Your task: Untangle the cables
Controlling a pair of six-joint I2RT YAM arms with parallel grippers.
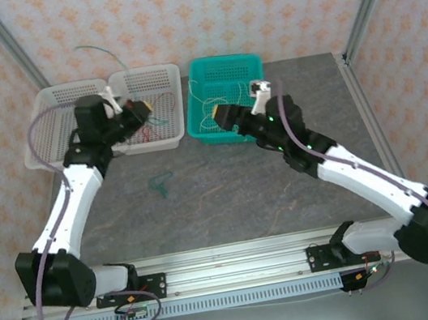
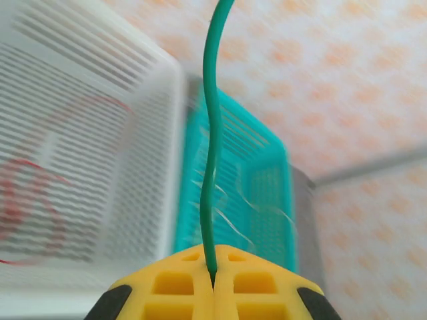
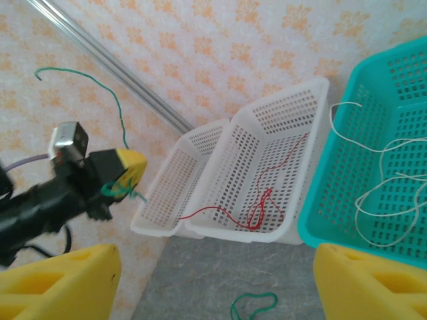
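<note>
At the far left sits a white basket [image 1: 50, 113], and hard against it a second white basket [image 1: 157, 87] with a red cable [image 3: 257, 203] lying looped on its floor. Over these two the left gripper [image 2: 213, 280] hangs with its yellow fingers pressed tight together, pinching a green cable [image 2: 211, 133]. That cable rises from the fingertips and curls up in front of the patterned wall [image 1: 254, 5]. Down on the grey table [image 1: 229, 198], in front of the white baskets and apart from them, another green cable [image 1: 160, 184] lies in a small loose loop. Next along is the teal basket [image 1: 222, 60], just beside the second white one, holding cream-white cables [image 3: 360, 207] spread in wide curves across its bottom. At its near edge hovers the right gripper [image 1: 217, 115], its fingers [image 3: 60, 280] spread wide with nothing between them.
</note>
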